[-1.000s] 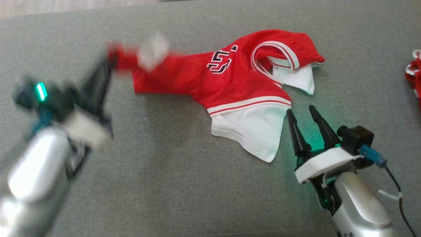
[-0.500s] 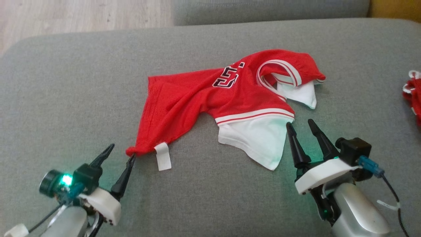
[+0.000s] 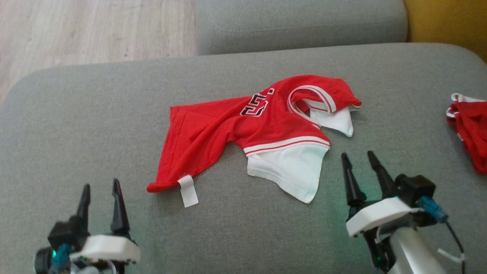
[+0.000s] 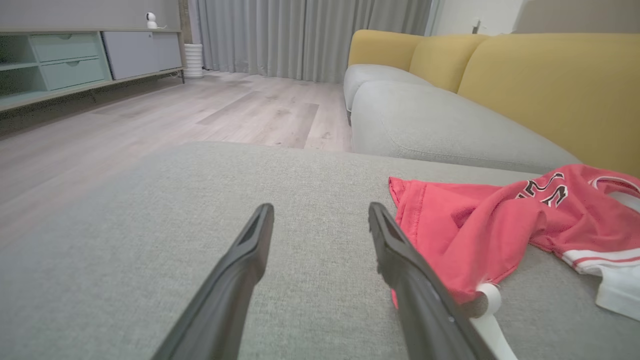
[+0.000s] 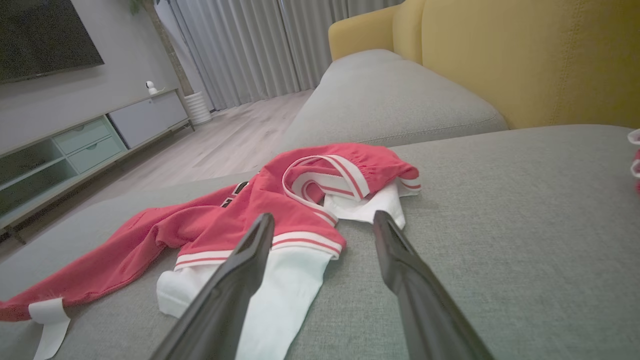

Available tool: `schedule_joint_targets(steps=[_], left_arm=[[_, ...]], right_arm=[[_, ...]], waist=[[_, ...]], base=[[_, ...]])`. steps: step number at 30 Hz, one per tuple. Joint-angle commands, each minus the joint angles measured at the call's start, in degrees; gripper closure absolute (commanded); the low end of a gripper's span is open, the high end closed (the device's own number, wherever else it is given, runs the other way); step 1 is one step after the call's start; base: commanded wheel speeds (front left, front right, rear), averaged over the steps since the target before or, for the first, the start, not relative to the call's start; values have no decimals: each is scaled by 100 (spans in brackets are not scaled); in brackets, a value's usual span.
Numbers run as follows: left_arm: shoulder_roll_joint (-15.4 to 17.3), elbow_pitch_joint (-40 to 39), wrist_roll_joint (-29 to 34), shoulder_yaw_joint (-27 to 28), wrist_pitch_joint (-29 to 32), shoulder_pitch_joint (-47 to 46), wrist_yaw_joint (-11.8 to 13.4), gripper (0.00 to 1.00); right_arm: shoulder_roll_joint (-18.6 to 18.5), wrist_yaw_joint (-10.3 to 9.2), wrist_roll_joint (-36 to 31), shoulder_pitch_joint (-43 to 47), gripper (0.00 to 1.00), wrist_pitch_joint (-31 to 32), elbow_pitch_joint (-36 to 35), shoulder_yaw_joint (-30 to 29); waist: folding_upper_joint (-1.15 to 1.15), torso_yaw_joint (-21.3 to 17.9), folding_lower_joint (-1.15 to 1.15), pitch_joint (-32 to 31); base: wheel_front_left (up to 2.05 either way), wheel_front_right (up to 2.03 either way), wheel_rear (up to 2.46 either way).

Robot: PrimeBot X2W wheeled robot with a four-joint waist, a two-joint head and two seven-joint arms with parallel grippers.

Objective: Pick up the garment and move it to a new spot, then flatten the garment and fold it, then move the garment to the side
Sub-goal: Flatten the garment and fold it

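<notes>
A red garment (image 3: 232, 127) with white sleeves, striped trim and dark lettering lies crumpled on the grey sofa cushion (image 3: 95, 114). A white tag (image 3: 188, 191) hangs off its near left corner. My left gripper (image 3: 99, 188) stands open at the lower left, a short way left of that corner, holding nothing. The left wrist view shows the garment (image 4: 475, 225) just right of my open left gripper (image 4: 320, 212). My right gripper (image 3: 358, 156) is open too, just right of the white sleeve (image 3: 293, 171). In the right wrist view the garment (image 5: 280, 205) lies ahead of my right gripper (image 5: 324, 220).
Another red and white cloth (image 3: 470, 127) lies at the cushion's right edge. A second grey cushion (image 3: 296, 23) sits beyond, with a yellow backrest (image 3: 449, 23) at the far right. Wooden floor (image 3: 76, 30) lies past the cushion's left end.
My left gripper let go of the garment's corner, laid it down on the near left of the cushion, and drew back open. The head camera tilted, so the picture shifted down.
</notes>
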Motion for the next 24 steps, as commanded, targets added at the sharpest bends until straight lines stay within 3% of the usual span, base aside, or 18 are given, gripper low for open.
schedule_joint_targets(steps=[1, 9, 24], left_arm=[[-26, -198, 124, 320, -30, -57, -83, 0], [-566, -204, 706, 949, -30, 380, -535, 0], [-701, -89, 980, 1113, -30, 406, -819, 0]], right_arm=[[76, 37, -93, -43, 0, -38, -166, 99], [129, 37, -455, 129, 0, -38, 66, 342], [134, 37, -388, 154, 0, -38, 215, 598]], waist=[[0, -22, 1, -80], [0, -83, 1, -268], [0, -16, 1, -255]], base=[[0, 0, 0], [0, 0, 0], [0, 0, 0]])
